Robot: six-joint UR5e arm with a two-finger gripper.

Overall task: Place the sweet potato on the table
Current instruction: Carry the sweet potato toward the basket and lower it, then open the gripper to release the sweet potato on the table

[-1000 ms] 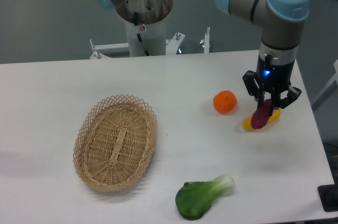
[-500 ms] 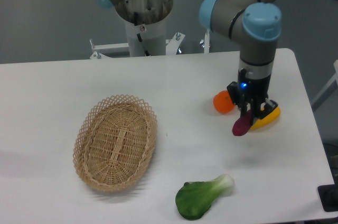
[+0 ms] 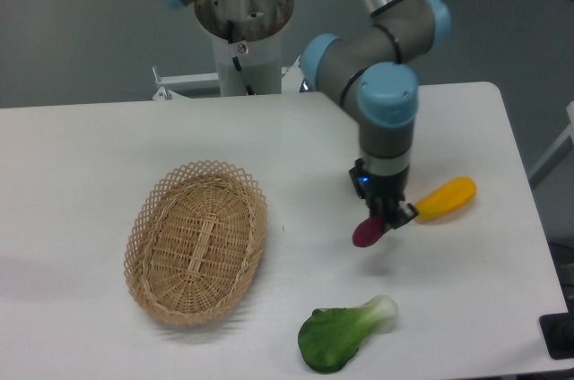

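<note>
**Sweet potato held above the white table**

White and matte, the table (image 3: 108, 138) fills most of the view, with a grey wall behind it and the arm's pedestal base (image 3: 240, 39) at the far edge. From there the UR5e arm (image 3: 381, 48) reaches over the right half of the tabletop, its wrist pointing straight down.

At its tip the gripper (image 3: 384, 215) is pinched on the sweet potato (image 3: 368, 230), a small dark purple-magenta piece that hangs tilted, its lower end down to the left. That lower end is clear of the tabletop. The fingers are closed around its upper end.

Just to the right of the gripper lies a longer yellow-orange vegetable (image 3: 444, 199), flat on the table and apart from the sweet potato. Near the front edge, below the gripper, rests a green bok choy (image 3: 343, 335) with its pale stem pointing right. On the left half sits an oval wicker basket (image 3: 195, 241), well apart from the arm.
</note>
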